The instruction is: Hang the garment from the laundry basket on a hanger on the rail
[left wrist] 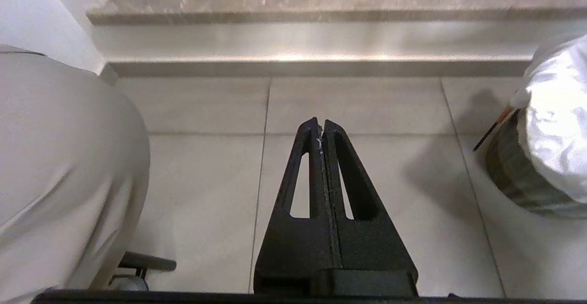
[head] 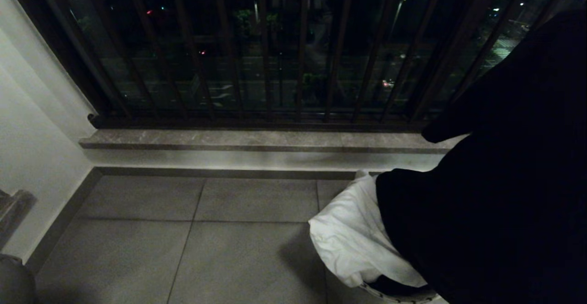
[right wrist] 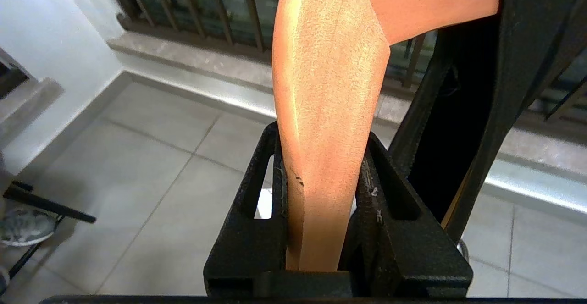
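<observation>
My right gripper (right wrist: 322,132) is shut on the flat arm of an orange-brown wooden hanger (right wrist: 328,79), which rises from between its fingers. A black garment (right wrist: 458,111) hangs on that hanger; in the head view the garment (head: 504,180) fills the right side and hides the gripper. Below it stands the laundry basket (head: 399,297) with white cloth (head: 353,235) spilling over its rim. The left wrist view shows the basket (left wrist: 513,175) and white cloth (left wrist: 555,125) off to one side. My left gripper (left wrist: 320,127) hangs shut and empty over the floor tiles. The rail is out of view.
The dark brown balcony railing (head: 275,52) with vertical bars stands behind a grey stone sill (head: 257,140). A white wall (head: 32,148) closes the left side. Grey floor tiles (head: 183,240) stretch left of the basket. A person's knee in pale trousers is beside the left gripper.
</observation>
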`<state>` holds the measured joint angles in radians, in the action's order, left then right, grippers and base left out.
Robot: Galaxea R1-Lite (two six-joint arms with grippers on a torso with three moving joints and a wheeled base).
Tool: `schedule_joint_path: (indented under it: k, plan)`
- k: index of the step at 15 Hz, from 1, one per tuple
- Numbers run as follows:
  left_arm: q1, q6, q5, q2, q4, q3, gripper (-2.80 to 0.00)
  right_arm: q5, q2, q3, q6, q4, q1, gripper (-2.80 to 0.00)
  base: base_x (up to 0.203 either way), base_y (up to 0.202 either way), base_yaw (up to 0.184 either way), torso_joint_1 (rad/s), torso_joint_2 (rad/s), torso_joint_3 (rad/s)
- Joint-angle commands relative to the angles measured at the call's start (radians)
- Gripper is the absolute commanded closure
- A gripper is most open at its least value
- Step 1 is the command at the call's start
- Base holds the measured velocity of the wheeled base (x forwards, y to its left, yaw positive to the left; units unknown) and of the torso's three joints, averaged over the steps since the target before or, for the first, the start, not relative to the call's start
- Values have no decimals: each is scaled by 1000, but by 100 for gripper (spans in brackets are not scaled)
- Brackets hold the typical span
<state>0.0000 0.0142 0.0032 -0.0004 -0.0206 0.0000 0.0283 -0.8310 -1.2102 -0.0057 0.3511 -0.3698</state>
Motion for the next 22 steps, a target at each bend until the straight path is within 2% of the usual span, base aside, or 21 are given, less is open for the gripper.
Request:
schedule_joint_path:
  k: [1, 22]
  plan:
    - [0, 1, 0, 0, -1, 8, 0, 1, 3, 1, 0, 2, 0, 0, 0, 0, 0, 2, 2, 212]
    - [0, 3, -2, 0, -1, 8, 0, -2, -3, 8, -2, -21, -1, 0, 0, 0, 0, 2, 1, 192]
